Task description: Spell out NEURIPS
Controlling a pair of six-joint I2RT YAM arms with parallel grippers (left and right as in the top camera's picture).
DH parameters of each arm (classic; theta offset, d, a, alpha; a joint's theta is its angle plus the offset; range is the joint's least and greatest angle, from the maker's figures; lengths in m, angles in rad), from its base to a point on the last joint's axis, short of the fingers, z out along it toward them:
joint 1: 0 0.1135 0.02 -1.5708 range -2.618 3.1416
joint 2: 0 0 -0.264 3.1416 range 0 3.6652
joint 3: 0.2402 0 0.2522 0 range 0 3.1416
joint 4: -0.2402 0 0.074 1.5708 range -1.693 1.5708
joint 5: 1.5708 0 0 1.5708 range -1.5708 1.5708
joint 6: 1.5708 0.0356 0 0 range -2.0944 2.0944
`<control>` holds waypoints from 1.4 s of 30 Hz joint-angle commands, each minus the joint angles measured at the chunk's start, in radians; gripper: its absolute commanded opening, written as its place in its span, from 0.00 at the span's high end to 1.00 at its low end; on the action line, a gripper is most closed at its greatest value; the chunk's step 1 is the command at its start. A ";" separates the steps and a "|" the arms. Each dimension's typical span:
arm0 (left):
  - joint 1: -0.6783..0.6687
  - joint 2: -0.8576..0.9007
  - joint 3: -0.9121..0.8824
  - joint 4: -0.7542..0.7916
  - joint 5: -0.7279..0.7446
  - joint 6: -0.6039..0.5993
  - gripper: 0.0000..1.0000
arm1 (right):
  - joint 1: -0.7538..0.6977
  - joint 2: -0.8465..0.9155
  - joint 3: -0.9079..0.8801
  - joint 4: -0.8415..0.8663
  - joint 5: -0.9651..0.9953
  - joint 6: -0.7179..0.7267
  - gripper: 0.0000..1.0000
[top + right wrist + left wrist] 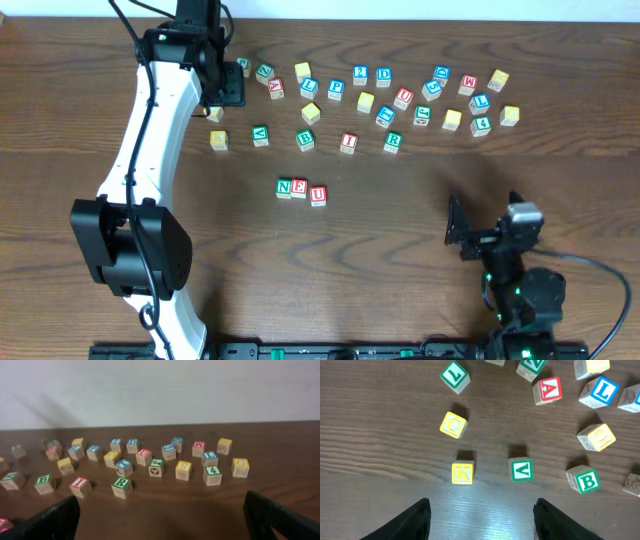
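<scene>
Three blocks stand in a row mid-table: green N (284,187), red E (299,188), red U (318,195). The green R block (392,142) (121,482) and the red I block (348,142) (80,482) lie in the loose spread behind. My left gripper (228,92) (482,505) is open and empty, held high over the back left of the spread, above a yellow K (462,473) and a green V (521,470). My right gripper (455,232) (160,505) is open and empty, high at the front right, facing the blocks.
Many loose letter blocks lie across the back of the table, among them green B (305,139) (587,481), yellow C (453,425), red A (549,389), blue L (603,391) and a green 4 (212,471). A pale wall stands behind the table.
</scene>
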 commanded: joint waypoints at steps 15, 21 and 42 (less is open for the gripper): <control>0.003 -0.025 0.014 -0.004 -0.013 0.002 0.33 | 0.002 0.853 0.858 -0.434 -0.200 0.005 0.01; 0.003 -0.025 0.014 -0.004 -0.013 0.002 0.32 | 0.002 1.101 1.209 -0.705 -0.213 0.005 0.01; 0.003 -0.025 0.014 -0.004 -0.013 0.002 0.25 | 0.154 1.712 1.535 -0.925 -0.310 0.046 0.30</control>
